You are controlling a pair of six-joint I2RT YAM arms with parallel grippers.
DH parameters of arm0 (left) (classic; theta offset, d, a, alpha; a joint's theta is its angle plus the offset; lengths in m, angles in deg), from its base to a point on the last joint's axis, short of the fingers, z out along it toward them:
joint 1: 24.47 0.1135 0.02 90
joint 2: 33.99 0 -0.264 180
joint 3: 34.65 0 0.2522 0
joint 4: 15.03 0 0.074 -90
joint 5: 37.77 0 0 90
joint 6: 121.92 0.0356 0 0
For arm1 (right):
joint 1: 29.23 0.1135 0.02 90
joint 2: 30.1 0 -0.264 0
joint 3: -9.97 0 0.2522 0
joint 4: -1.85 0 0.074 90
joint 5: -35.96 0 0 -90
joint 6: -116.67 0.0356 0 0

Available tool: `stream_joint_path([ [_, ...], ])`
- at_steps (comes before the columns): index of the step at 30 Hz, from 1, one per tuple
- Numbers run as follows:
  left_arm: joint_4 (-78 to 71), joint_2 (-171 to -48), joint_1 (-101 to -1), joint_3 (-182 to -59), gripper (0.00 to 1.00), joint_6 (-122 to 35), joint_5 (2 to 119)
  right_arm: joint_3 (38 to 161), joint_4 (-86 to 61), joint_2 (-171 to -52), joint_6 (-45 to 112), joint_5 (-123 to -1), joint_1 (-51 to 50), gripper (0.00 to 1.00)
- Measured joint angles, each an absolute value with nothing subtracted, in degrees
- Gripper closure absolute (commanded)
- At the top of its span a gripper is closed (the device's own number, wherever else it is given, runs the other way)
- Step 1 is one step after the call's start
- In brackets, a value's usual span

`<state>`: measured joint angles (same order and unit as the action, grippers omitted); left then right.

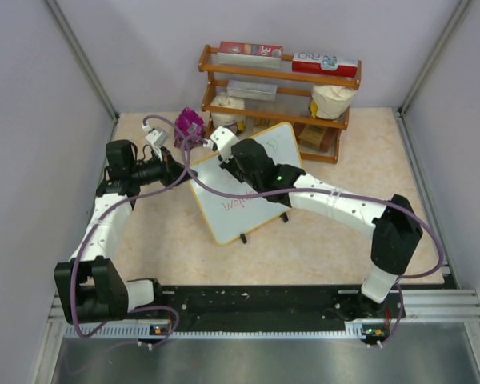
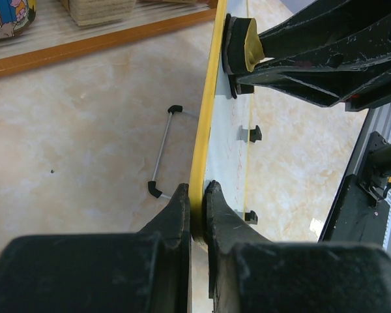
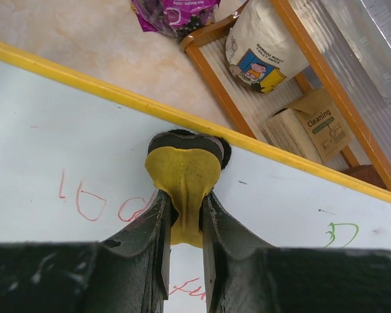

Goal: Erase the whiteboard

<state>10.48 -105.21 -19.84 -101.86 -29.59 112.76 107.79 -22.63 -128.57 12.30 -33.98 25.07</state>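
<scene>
The whiteboard (image 1: 252,210), white with a yellow frame, stands tilted on the table with red writing (image 3: 91,205) and a green mark (image 3: 342,231) on it. My left gripper (image 1: 178,172) is shut on its left yellow edge (image 2: 205,111); in the left wrist view the fingers (image 2: 199,195) pinch the frame from both sides. My right gripper (image 3: 184,195) is shut on a yellow eraser (image 3: 184,169) whose black pad presses on the board just under the top frame. The eraser (image 2: 242,45) also shows in the left wrist view, against the board face.
A wooden shelf (image 1: 280,88) with boxes and bags stands behind the board. A purple bag (image 1: 189,122) lies left of it. A white bag (image 3: 260,52) and a cleaning box (image 3: 313,127) sit on the shelf. A wire bracket with black caps (image 2: 159,153) lies on the table.
</scene>
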Motion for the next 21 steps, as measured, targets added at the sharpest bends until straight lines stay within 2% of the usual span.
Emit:
stream_joint_path([
  [21,11.2,-104.95,-19.63,-101.76,1.0,-29.59,112.3,107.54,-23.07,-132.16,13.74,-34.03,33.33,1.0],
])
